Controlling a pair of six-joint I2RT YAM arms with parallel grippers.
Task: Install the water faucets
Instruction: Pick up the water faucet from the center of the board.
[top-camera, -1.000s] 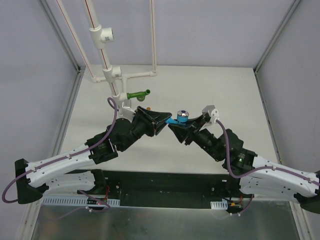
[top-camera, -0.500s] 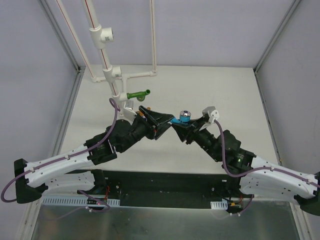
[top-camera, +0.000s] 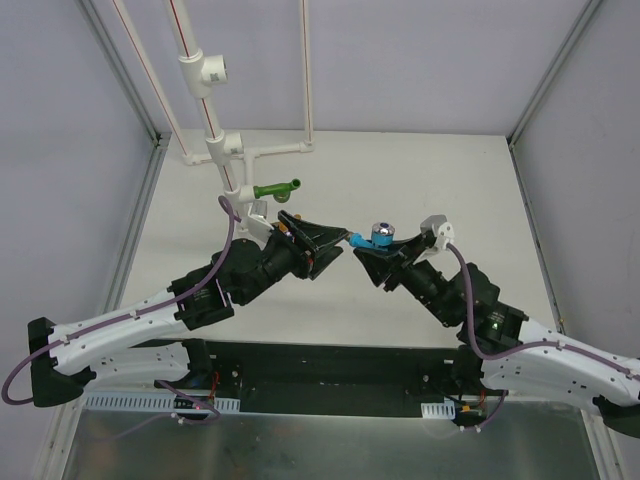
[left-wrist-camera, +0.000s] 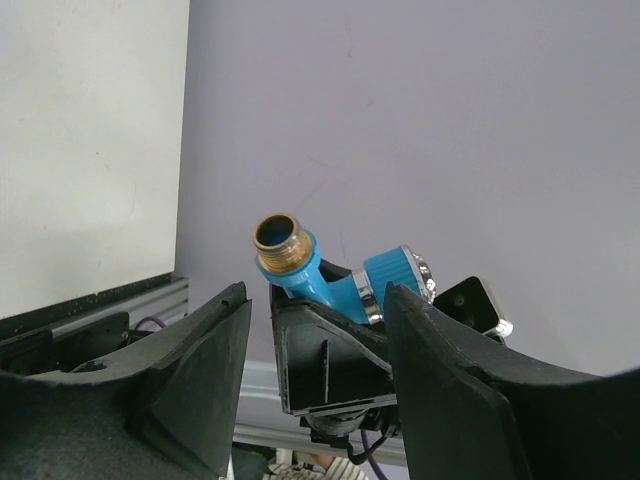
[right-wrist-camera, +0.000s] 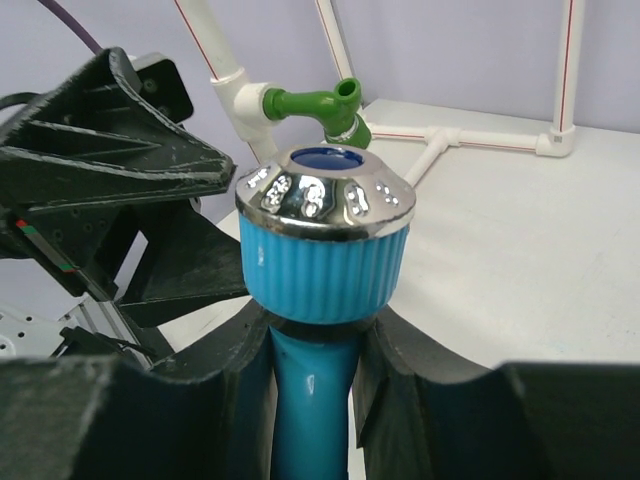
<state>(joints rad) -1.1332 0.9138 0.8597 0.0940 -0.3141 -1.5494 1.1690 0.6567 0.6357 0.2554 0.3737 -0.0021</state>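
Item: blue faucet (top-camera: 378, 236), centre of top view, held aloft.
- Right gripper (top-camera: 368, 250) clamped on its stem.
- Threaded end offered toward left gripper (top-camera: 330, 252), whose fingers are apart and not touching it; likely handover for regrip.

Green faucet (top-camera: 278, 189), upper left, already seated on white pipe (top-camera: 212, 135).

One faucet (top-camera: 379, 234) is held in the right gripper (top-camera: 370, 250) over the table (top-camera: 450, 180), the left gripper (top-camera: 333, 250) just left of it. A second faucet (top-camera: 277, 189) is mounted on the pipe frame (top-camera: 214, 150) behind, rear left.
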